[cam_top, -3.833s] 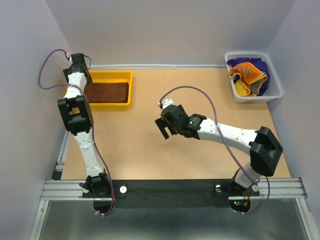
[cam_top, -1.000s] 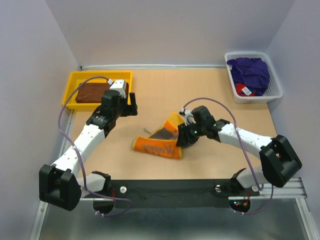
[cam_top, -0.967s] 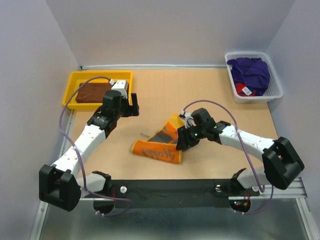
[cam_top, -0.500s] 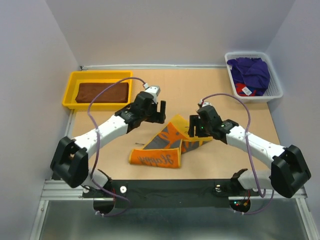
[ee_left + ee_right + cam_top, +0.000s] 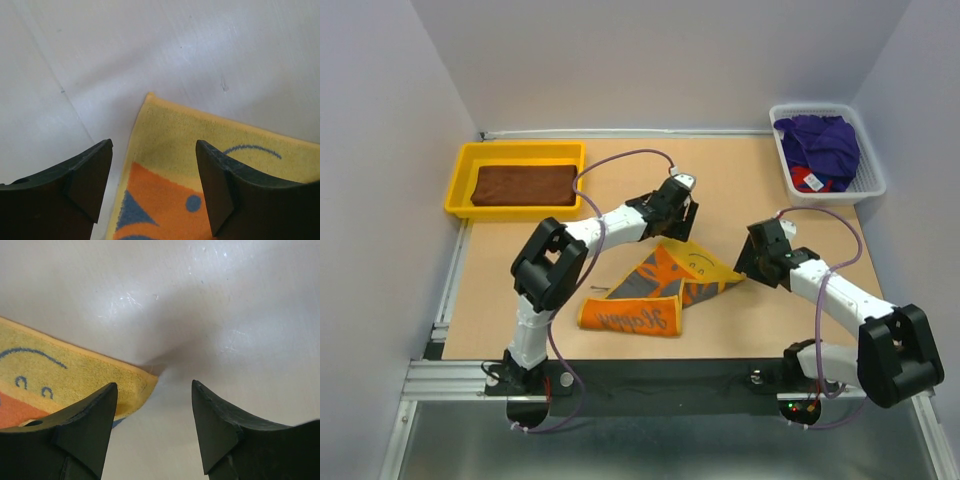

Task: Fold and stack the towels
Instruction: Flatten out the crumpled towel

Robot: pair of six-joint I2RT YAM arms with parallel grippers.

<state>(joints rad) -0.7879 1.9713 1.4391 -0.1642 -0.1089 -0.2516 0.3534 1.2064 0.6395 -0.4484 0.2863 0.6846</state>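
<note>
Top view: orange towel (image 5: pixel 660 285) lies partly folded at desk (image 5: pixel 740 180) centre. Left claw (image 5: pixel 677 207) is over its far corner, right claw (image 5: pixel 757 255) at its right tip. Brown towel (image 5: pixel 525 185) is in yellow tray (image 5: pixel 515 148), purple towel (image 5: pixel 820 140) in basket (image 5: pixel 868 170).
Left wrist: fingers spread, towel corner below, not pinched.
Right wrist: fingers spread, holding nothing, towel tip below.
</note>
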